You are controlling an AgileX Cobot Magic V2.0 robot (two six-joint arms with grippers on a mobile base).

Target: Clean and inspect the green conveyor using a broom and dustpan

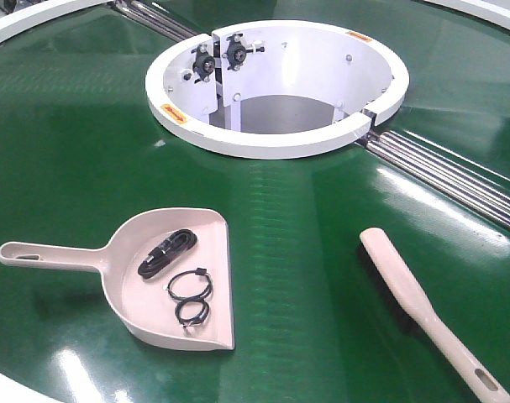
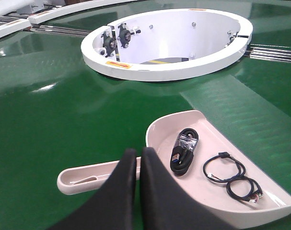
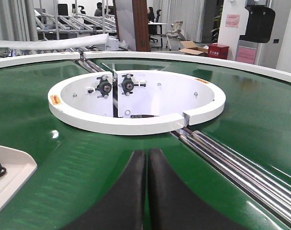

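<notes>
Inside dustpan (image 1: pixel 128 294) – coiled black cable (image 1: pixel 166 253); two wire loops (image 1: pixel 190 298).

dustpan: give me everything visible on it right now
The dustpan is a beige, plastic-looking scoop with raised sides, lying flat on the green conveyor, left of the broom and apart from it. Its slotted handle points left, its flat edge right. Inside lie a coiled black cable and two thin black wire loops. No gripper touches it.
</notes>
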